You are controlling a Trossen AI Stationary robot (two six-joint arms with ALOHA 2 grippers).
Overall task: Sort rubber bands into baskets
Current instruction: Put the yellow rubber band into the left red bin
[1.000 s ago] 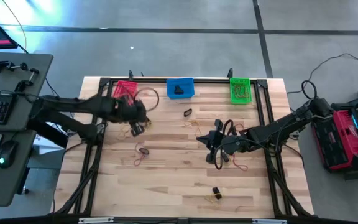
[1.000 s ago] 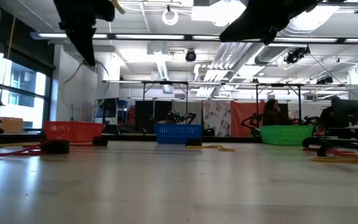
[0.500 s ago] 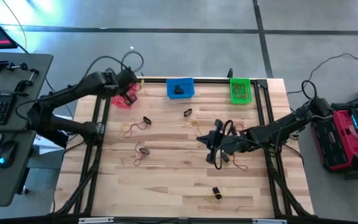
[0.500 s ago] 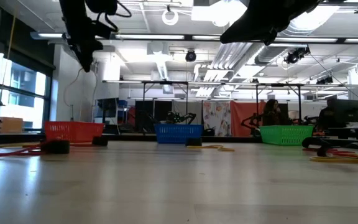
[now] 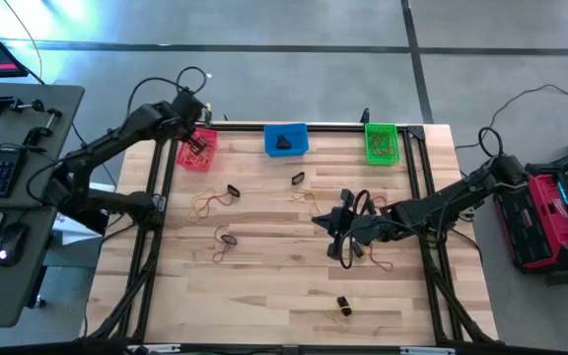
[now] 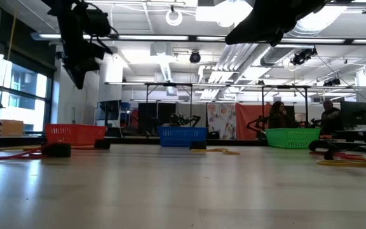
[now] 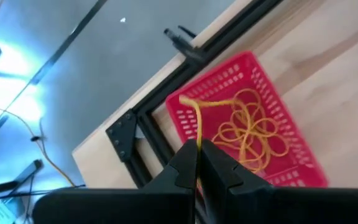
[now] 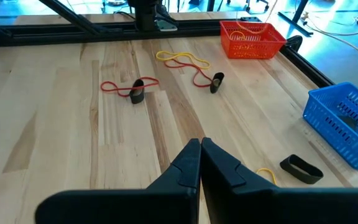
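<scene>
A yellow rubber band (image 7: 197,127) is hanging pinched between the closed fingers of our left gripper (image 7: 197,163), which we are holding above the red-pink basket (image 7: 303,146) at the table's far left corner. Under it, more yellow bands (image 7: 248,130) are lying tangled in that basket. We are keeping our right gripper (image 8: 200,163) closed and empty over the middle of the wooden table (image 5: 274,266). Loose red, yellow and black bands are lying on the boards. The blue basket (image 5: 286,139) and green basket (image 5: 381,142) are standing along the far edge.
</scene>
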